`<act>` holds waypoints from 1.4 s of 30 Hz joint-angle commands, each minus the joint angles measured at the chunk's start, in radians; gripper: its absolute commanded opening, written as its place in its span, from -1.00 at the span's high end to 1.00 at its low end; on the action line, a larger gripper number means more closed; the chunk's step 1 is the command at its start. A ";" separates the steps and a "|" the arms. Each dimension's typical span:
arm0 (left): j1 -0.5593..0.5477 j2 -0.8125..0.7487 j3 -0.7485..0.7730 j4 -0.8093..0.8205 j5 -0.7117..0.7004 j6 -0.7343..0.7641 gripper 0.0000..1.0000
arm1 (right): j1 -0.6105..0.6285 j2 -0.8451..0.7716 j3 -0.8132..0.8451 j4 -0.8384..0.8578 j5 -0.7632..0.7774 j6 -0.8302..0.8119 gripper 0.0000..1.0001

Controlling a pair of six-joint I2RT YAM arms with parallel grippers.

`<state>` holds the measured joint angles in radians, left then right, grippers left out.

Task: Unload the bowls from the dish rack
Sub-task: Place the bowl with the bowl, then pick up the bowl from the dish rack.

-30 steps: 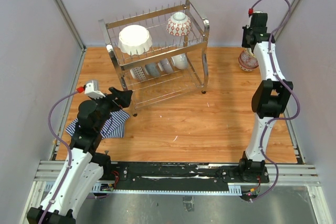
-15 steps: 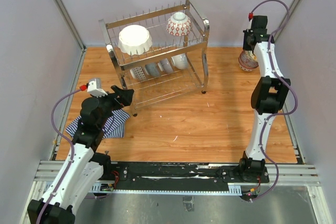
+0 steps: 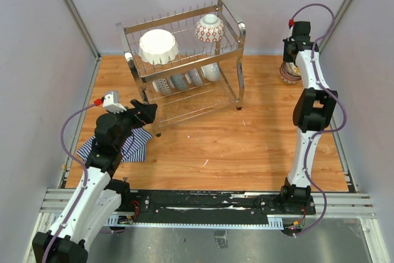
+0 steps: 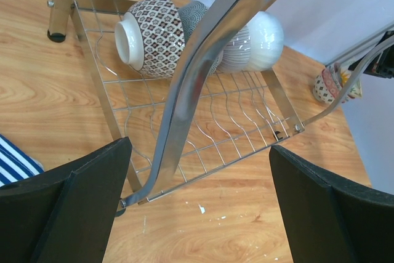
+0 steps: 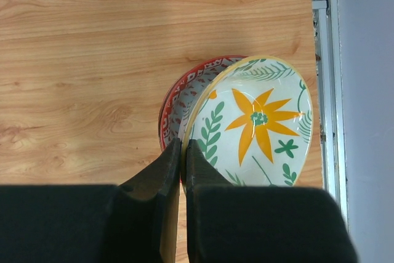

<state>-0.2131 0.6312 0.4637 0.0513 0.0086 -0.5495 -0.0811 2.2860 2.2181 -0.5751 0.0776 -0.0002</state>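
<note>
— Dish rack (image 3: pixel 191 65)?
— Back of the table (image 3: pixel 246 146), left of centre. Left bowl (image 3: pixel 158 46) and right bowl (image 3: pixel 210 29) on its upper tier, row of bowls (image 3: pixel 188 78) on the lower.
— Elsewhere?
— Cloth (image 3: pixel 138 144) front-left of it; stacked bowls (image 3: pixel 289 73) far right.

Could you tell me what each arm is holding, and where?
The right fingers appear to pinch the floral bowl by its rim; the left gripper holds nothing.
</note>
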 commanded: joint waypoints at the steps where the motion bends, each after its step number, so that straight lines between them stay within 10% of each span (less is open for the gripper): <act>1: -0.006 0.003 -0.012 0.041 -0.006 0.004 -0.99 | -0.006 0.016 0.054 0.011 0.002 -0.017 0.99; 12: -0.006 0.002 -0.014 0.044 -0.009 0.000 -0.98 | 0.012 0.052 0.077 -0.003 0.011 -0.014 0.97; 27: -0.006 -0.011 -0.013 0.042 -0.007 -0.003 -0.98 | 0.028 -0.039 0.037 0.002 0.006 0.003 0.19; 35: -0.006 -0.004 0.019 0.019 -0.013 -0.026 -0.99 | 0.055 -0.361 -0.233 0.101 -0.032 0.052 0.09; 42: -0.006 0.016 0.041 0.014 -0.006 -0.045 -0.99 | 0.179 -0.821 -0.796 0.368 -0.128 0.149 0.05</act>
<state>-0.2131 0.6441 0.4603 0.0513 0.0086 -0.5835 0.0147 1.6520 1.6737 -0.3786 0.0097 0.0738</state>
